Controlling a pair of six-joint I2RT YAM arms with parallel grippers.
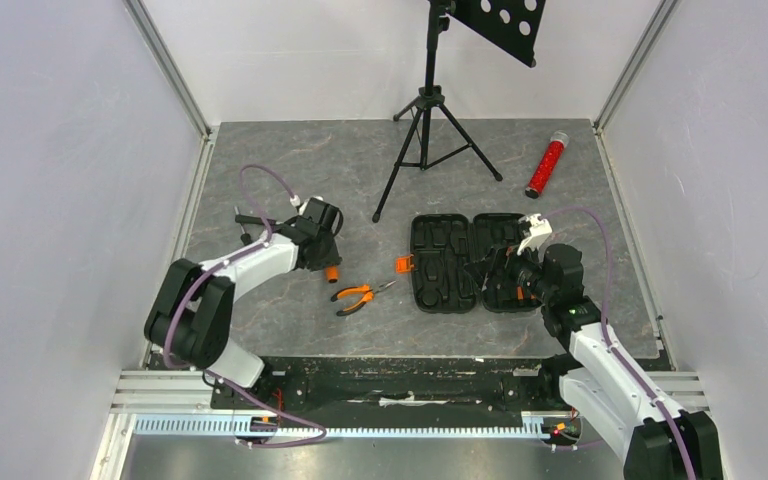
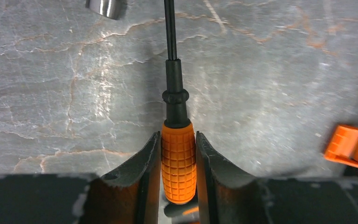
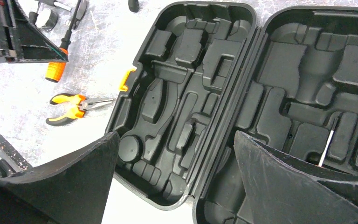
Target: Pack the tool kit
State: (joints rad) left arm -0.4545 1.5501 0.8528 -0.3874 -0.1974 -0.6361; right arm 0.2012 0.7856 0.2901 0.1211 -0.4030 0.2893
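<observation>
Left gripper (image 2: pixel 178 140) first: its two dark fingers (image 2: pixel 144 163) are pressed against either side of a screwdriver (image 2: pixel 178 168), pinching the orange checkered handle. The black shaft runs straight toward the top of the wrist view over the grey marbled desk (image 1: pixel 290 160). Seen from overhead, that gripper sits left of centre, with the orange handle end poking out just below it. A pair of orange-handled pliers (image 1: pixel 358 296) lies on the desk a little lower and to the right, nose pointing toward the tool case, and touches neither the gripper nor the case.

The tool case (image 1: pixel 440 260) lies opened flat right of centre, its two black halves side by side with the moulded recesses facing up. Nearly all of them look bare, though two thin metal shafts show in the right half at the edge of the right wrist view. Its orange latch (image 1: pixel 404 265) sticks out from the left edge. The right gripper (image 3: pixel 175 135) hangs over the lower right part of the case with its fingers spread wide, holding nothing, the seam between the halves below them.

Toward the top of the overhead view stands a black tripod stand (image 1: pixel 425 140), one foot landing near the case's upper left corner. A red glittery tube (image 1: pixel 546 165) lies at upper right, apart from the case.
</observation>
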